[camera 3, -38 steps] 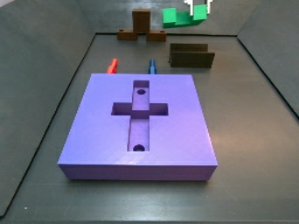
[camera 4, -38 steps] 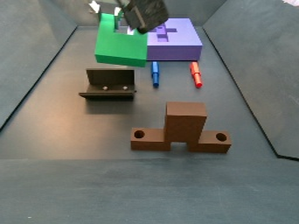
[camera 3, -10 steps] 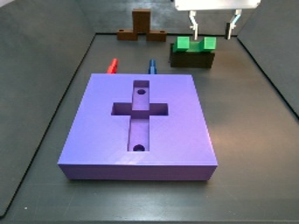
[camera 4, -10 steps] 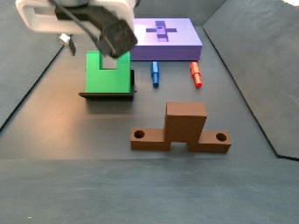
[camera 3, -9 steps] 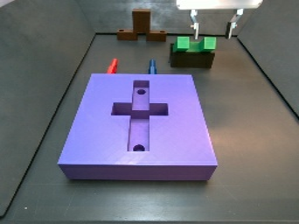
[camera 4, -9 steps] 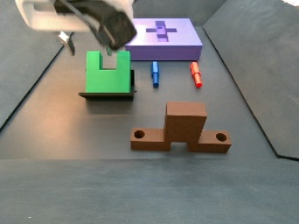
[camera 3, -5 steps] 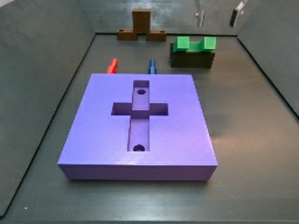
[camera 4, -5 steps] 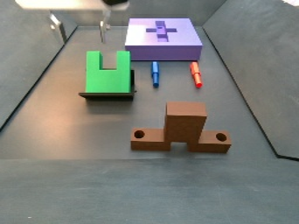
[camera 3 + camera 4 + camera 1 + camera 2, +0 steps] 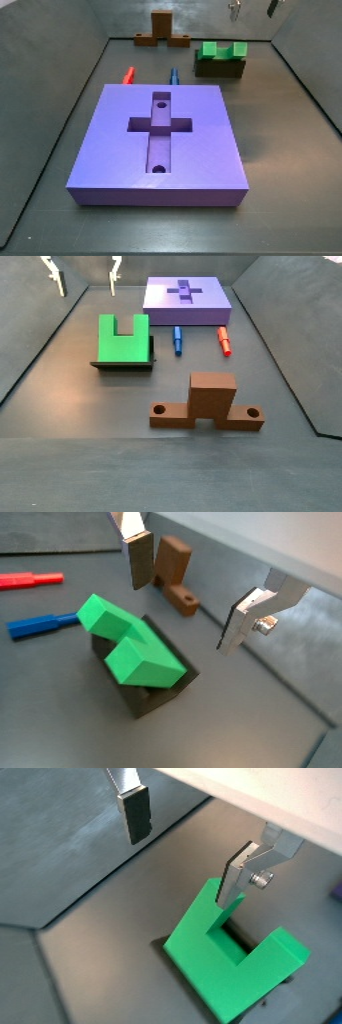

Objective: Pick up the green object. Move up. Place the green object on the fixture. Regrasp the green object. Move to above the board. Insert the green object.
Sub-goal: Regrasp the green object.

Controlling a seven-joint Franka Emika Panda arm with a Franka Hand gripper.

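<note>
In a wrist view, my tool (image 9: pixel 190 584) hangs wide open and empty above the green object (image 9: pixel 128 644), which rests on the dark fixture (image 9: pixel 151 692). In a side view, the green object (image 9: pixel 123 339) sits left of centre, well apart from the purple board (image 9: pixel 189 300) at upper centre. Placing looks finished; I have let go and am moving away from it.

Your gripper (image 9: pixel 83 274) sits high near the top edge in both side views (image 9: pixel 254 8), only the fingertips showing. Jaws are spread wide, nothing between them. In both wrist views the two silver fingers (image 9: pixel 135 557) (image 9: pixel 132 808) point down, well apart, dark pads bare, touching nothing.
</note>
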